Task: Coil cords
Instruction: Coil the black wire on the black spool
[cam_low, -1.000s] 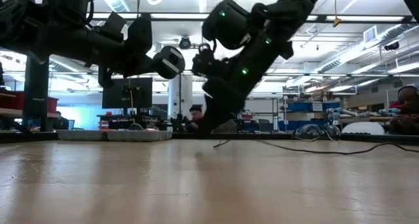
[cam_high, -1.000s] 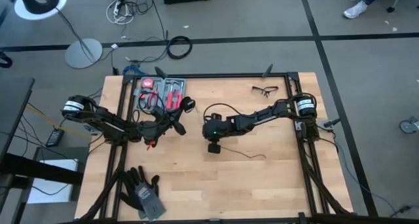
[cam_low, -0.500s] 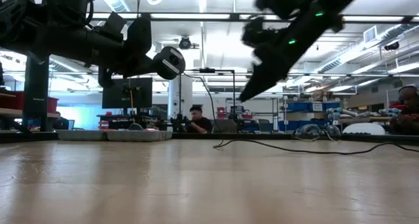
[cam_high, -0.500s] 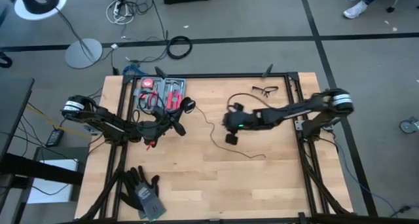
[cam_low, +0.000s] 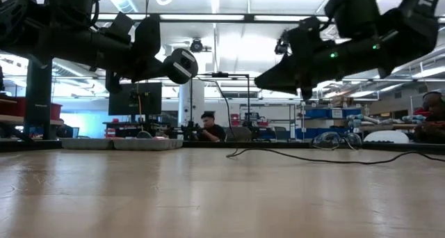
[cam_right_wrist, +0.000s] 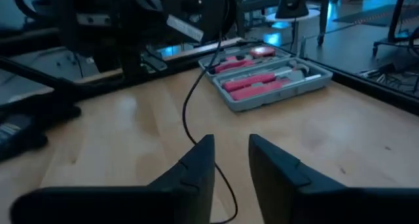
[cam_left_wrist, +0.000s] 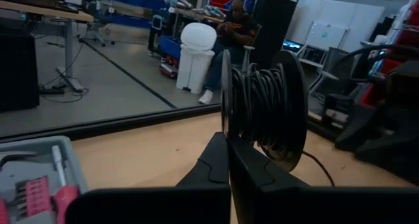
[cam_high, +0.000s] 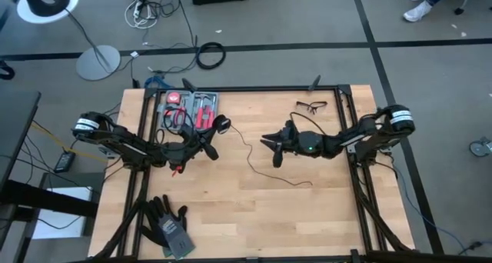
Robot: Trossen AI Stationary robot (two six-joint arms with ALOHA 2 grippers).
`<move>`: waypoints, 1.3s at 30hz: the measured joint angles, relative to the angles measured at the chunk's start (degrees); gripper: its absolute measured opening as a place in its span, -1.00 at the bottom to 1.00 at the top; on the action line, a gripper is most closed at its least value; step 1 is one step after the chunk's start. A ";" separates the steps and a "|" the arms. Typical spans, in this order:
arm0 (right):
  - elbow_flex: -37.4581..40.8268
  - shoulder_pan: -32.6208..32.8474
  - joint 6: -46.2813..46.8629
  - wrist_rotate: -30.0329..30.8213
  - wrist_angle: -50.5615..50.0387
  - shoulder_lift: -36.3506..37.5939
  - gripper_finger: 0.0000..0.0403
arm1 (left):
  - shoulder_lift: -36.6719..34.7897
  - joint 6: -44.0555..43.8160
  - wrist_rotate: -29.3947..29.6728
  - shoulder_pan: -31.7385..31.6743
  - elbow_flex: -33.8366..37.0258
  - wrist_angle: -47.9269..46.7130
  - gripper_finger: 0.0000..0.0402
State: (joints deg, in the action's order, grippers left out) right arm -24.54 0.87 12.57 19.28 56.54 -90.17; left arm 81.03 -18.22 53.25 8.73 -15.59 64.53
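The thin black cord (cam_high: 247, 157) is partly wound on its round black puck (cam_left_wrist: 262, 109), which my left gripper (cam_high: 209, 138) holds shut at the table's left middle, above the wood. From the puck (cam_high: 221, 124) the loose end runs slack across the table (cam_low: 327, 157) toward the right. My right gripper (cam_high: 272, 150) hovers at the table's middle, open and pointing level toward the left arm. In the right wrist view the cord (cam_right_wrist: 196, 112) lies on the wood beyond and below its fingers, untouched. My left gripper pinches the rim of one of the puck's round side discs (cam_left_wrist: 226, 122) between its two shut fingers. The fingers lie level and point toward the table's right. The puck (cam_low: 182, 65) stands on edge, lifted clear of the table, and the cord hangs slack from it.
A grey case of red-handled tools (cam_high: 190, 109) lies at the far left, just behind the left gripper. Safety glasses (cam_high: 311, 105) lie at the far right and dark gloves (cam_high: 169, 224) at the near left. Black frame rails (cam_high: 357, 178) edge the table. People sit in the room beyond.
My right gripper has drawn back toward the table's right edge and risen a little. It has tipped from pointing down to nearly level and has opened. The cord it had stood over now lies slack on the table. The left gripper and the puck have kept still.
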 joint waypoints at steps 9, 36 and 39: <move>-10.56 -0.12 -5.74 -0.07 -0.86 -9.86 -0.02 | 0.00 0.75 -0.47 0.00 -0.02 0.11 -1.00; -17.54 -0.18 -7.12 -0.52 -10.82 -10.71 -0.98 | 0.00 1.46 -3.81 0.00 -0.02 2.18 -1.00; -23.07 -0.18 -7.82 -2.43 -20.47 -11.76 -0.99 | 0.00 1.46 -5.55 0.00 -0.02 2.19 -1.00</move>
State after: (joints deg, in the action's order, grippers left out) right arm -47.61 0.69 4.75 16.85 36.07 -101.92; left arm 81.03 -16.75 47.70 8.73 -15.62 66.72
